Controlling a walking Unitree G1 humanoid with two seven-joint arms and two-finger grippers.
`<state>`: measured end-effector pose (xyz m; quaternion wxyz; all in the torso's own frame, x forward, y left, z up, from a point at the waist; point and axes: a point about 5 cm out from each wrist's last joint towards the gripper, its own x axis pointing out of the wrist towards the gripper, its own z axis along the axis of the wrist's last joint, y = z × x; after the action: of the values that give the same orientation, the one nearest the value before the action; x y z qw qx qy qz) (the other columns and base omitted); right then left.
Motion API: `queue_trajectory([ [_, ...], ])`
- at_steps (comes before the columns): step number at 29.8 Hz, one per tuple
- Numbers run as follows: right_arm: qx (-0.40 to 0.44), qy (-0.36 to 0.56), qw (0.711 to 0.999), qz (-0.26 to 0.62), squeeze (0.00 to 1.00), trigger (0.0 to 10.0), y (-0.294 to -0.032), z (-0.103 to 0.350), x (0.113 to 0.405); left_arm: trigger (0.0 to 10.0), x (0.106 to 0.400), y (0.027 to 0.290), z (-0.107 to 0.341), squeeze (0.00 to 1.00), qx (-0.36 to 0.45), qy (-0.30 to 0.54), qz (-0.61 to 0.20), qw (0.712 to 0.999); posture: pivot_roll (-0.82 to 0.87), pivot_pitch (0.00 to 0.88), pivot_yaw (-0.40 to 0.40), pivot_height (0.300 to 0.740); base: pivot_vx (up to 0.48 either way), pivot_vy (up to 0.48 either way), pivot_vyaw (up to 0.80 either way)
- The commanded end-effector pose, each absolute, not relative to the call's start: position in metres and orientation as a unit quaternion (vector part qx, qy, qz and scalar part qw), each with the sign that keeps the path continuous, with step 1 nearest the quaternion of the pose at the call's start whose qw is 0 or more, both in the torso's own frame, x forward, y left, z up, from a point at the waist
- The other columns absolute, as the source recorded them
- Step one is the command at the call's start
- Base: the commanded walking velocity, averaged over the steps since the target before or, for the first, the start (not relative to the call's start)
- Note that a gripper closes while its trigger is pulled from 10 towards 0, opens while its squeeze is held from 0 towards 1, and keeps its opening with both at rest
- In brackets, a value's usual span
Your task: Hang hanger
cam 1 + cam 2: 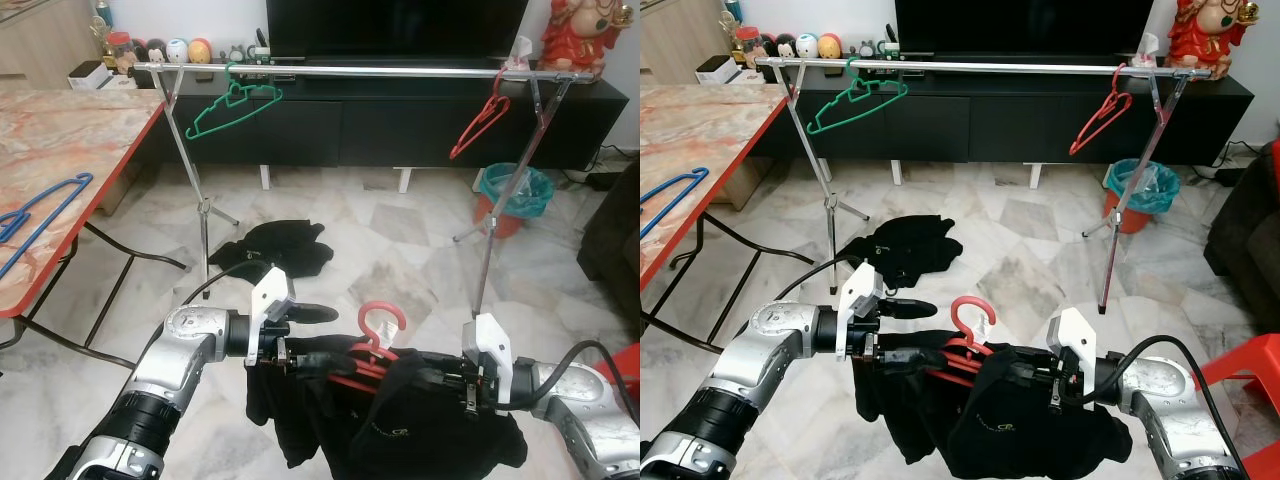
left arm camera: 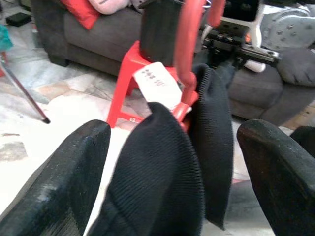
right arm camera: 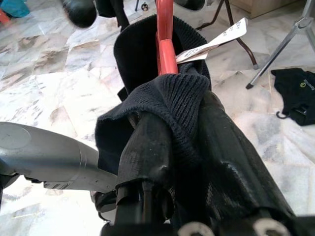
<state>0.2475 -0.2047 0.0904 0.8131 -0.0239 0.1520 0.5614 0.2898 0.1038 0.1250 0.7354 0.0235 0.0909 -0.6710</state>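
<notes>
A red hanger (image 1: 382, 322) carrying a black garment (image 1: 420, 425) hangs low between my two grippers, hook upward. My left gripper (image 1: 325, 340) is at the garment's left shoulder; in the left wrist view its fingers (image 2: 64, 182) stand wide apart with black knit fabric and the hanger (image 2: 187, 44) between them. My right gripper (image 1: 425, 382) is shut on the garment's right side; in the right wrist view its fingers (image 3: 147, 142) are wrapped in the collar beside the hanger (image 3: 165, 44). The metal clothes rail (image 1: 380, 71) stands across the room ahead, well beyond both grippers.
A green hanger (image 1: 232, 108) and another red hanger (image 1: 483, 125) hang on the rail. Black clothes (image 1: 275, 245) lie on the floor by its left legs. A marble-top table (image 1: 70, 130) with a blue hanger (image 1: 40, 215) is left; a teal bin (image 1: 515, 195) stands right.
</notes>
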Motion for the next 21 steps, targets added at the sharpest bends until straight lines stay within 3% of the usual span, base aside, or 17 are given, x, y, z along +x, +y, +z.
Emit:
queue_trajectory([
  [1,-0.026,0.123,0.806,0.578,0.0,10.0,-0.197,0.103,0.25,10.0,0.287,0.102,0.126,1.0,0.038,0.092,-0.683,0.724,-0.07,0.0,-0.019,0.74,0.0,0.0,0.0],
  [2,-0.027,0.118,0.804,0.582,0.0,10.0,-0.194,0.105,0.251,10.0,0.287,0.101,0.123,0.3,0.051,0.095,-0.681,0.724,-0.07,0.0,-0.019,0.74,0.0,0.0,0.0],
  [3,-0.027,0.118,0.804,0.582,0.0,10.0,-0.194,0.105,0.251,10.0,0.287,0.101,0.123,0.3,0.051,0.095,-0.681,0.724,-0.07,0.0,-0.019,0.74,0.0,0.0,0.0],
  [4,-0.027,0.114,0.801,0.587,0.0,10.0,-0.192,0.107,0.251,10.0,0.286,0.1,0.121,0.0,0.052,0.1,-0.683,0.722,-0.08,0.0,-0.02,0.74,0.0,0.0,0.0],
  [17,-0.027,0.101,0.792,0.602,0.0,10.0,-0.18,0.113,0.252,10.0,0.28,0.083,0.112,0.0,0.051,0.108,-0.69,0.714,-0.07,0.0,-0.023,0.74,0.0,0.0,0.0],
  [18,-0.027,0.1,0.792,0.602,0.0,10.0,-0.18,0.113,0.252,5.5,0.28,0.083,0.112,0.0,0.053,0.111,-0.69,0.713,-0.07,0.0,-0.023,0.74,0.0,0.0,0.0],
  [19,-0.027,0.1,0.792,0.602,0.0,10.0,-0.18,0.113,0.252,5.5,0.28,0.083,0.112,0.0,0.053,0.111,-0.69,0.713,-0.07,0.0,-0.023,0.74,0.0,0.0,0.0],
  [20,-0.027,0.1,0.791,0.602,0.0,10.0,-0.179,0.114,0.252,3.1,0.279,0.083,0.112,0.0,0.056,0.112,-0.691,0.712,-0.07,0.0,-0.022,0.74,0.0,0.0,0.0],
  [21,-0.027,0.099,0.791,0.603,0.0,10.0,-0.179,0.114,0.252,1.8,0.279,0.083,0.111,0.0,0.06,0.113,-0.692,0.711,-0.07,0.0,-0.021,0.74,0.0,0.0,0.0],
])
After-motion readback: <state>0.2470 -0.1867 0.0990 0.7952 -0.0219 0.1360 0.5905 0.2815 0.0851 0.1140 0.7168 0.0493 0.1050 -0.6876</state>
